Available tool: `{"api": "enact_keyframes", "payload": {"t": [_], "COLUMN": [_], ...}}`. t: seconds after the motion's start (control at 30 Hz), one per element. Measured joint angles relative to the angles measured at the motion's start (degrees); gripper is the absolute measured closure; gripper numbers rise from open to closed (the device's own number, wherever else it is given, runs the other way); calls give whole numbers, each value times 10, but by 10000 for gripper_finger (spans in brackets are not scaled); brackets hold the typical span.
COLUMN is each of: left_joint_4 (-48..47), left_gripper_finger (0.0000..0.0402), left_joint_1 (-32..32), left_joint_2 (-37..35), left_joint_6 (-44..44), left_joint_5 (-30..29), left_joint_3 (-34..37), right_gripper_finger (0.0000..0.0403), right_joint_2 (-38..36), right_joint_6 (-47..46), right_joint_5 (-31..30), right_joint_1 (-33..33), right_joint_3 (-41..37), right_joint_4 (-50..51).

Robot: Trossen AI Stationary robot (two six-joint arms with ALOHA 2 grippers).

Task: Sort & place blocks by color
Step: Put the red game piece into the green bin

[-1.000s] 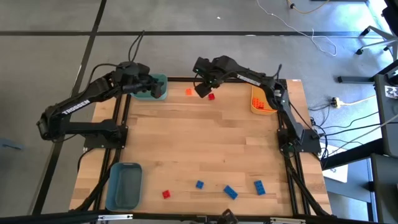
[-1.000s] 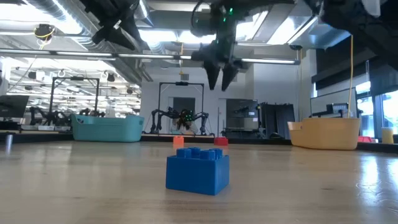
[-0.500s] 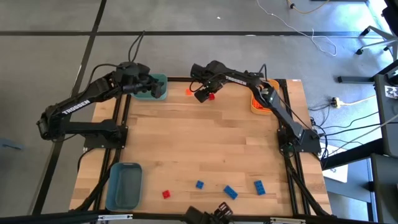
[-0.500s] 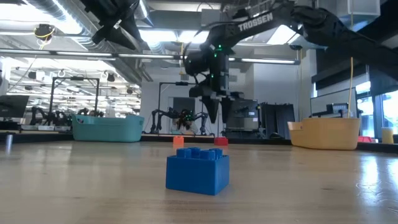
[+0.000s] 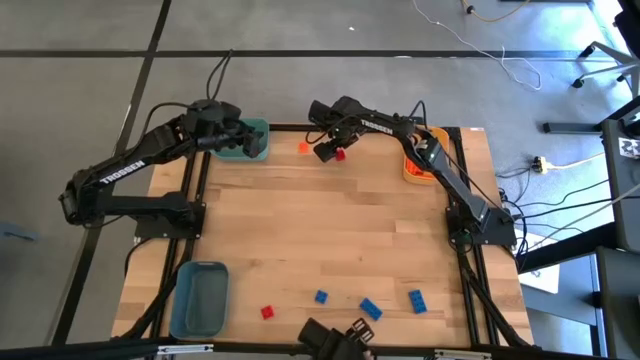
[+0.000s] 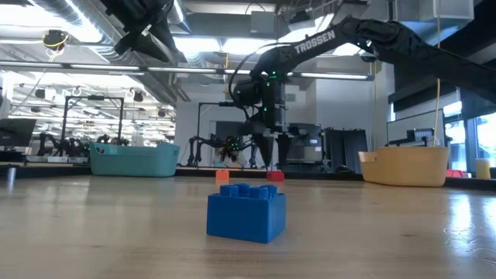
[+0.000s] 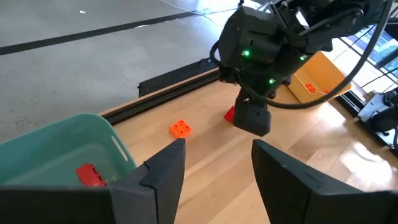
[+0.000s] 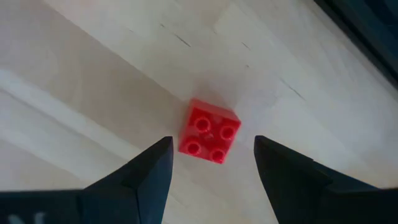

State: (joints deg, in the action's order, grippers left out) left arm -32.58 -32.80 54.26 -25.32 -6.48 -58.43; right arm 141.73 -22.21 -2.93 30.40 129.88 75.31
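Note:
A red block (image 8: 209, 138) lies flat on the wooden table near the far edge. My right gripper (image 8: 211, 163) points down just above it, open, one finger on either side and apart from it. In the high view the gripper (image 5: 325, 150) stands beside the red block (image 5: 340, 154), with an orange block (image 5: 304, 147) to its left. My left gripper (image 7: 217, 168) hangs open and holds nothing, over the teal bin (image 7: 62, 149) at the far left. That bin holds one red block (image 7: 90, 175).
A yellow-orange bin (image 5: 420, 160) with orange blocks sits at the far right and a grey-blue bin (image 5: 200, 298) at the near left. Near the front edge lie a red block (image 5: 267, 312) and blue blocks (image 5: 320, 297), (image 5: 371, 308), (image 5: 416, 300).
My right gripper has come down toward the red block at the far edge, tipping to point straight down, and stays open. The blocks have not moved.

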Motion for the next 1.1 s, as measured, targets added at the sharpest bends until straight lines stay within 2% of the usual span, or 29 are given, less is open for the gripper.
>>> {"api": "enact_keyframes", "payload": {"t": [0.13,0.57,0.73,0.93,1.1], "left_joint_4": [0,0,0,0,0], "left_gripper_finger": [224,224,224,224,224], "left_joint_1": [0,0,0,0,0], "left_joint_2": [0,0,0,0,0], "left_joint_6": [0,0,0,0,0], "left_joint_5": [0,0,7,15,16], "left_joint_3": [0,0,0,0,0], "right_gripper_finger": [177,177,177,177,177], "right_joint_2": [0,7,7,9,8], "right_joint_6": [-2,-22,-30,-31,-37], "right_joint_5": [30,31,34,63,111], "right_joint_1": [6,7,11,22,33], "right_joint_3": [0,-3,-32,-34,-39], "right_joint_4": [-8,-10,-30,-54,-52]}}
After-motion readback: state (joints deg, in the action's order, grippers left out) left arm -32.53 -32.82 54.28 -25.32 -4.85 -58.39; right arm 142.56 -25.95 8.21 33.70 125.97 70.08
